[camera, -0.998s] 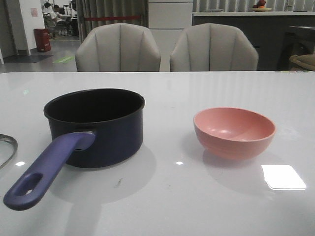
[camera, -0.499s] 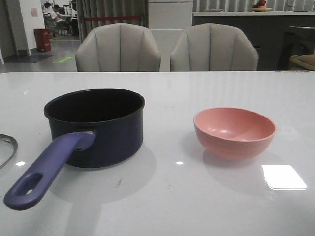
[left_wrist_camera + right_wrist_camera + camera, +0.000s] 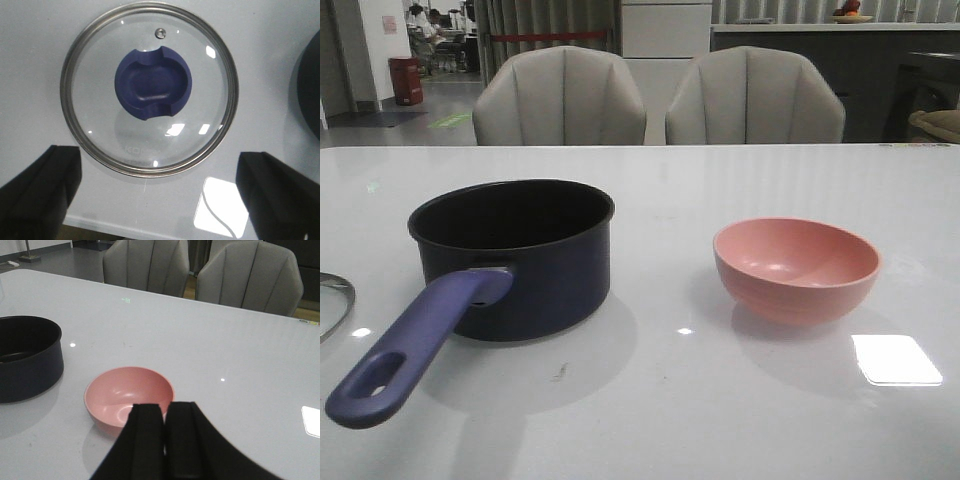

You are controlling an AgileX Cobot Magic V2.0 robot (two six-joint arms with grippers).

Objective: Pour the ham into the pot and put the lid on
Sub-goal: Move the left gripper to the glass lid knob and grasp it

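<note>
The dark navy pot stands left of centre on the white table, its purple-blue handle pointing toward the near left. The lid with its blue notched knob lies flat on the table beside the pot; only its rim shows at the left edge of the front view. My left gripper hangs open above the lid, holding nothing. My right gripper is shut and empty, well back from the pink bowl. No ham is visible; the bowl looks empty and the pot's inside is dark.
The pink bowl sits right of the pot. Two grey chairs stand behind the table's far edge. The table's near edge runs just past the lid. Neither arm shows in the front view.
</note>
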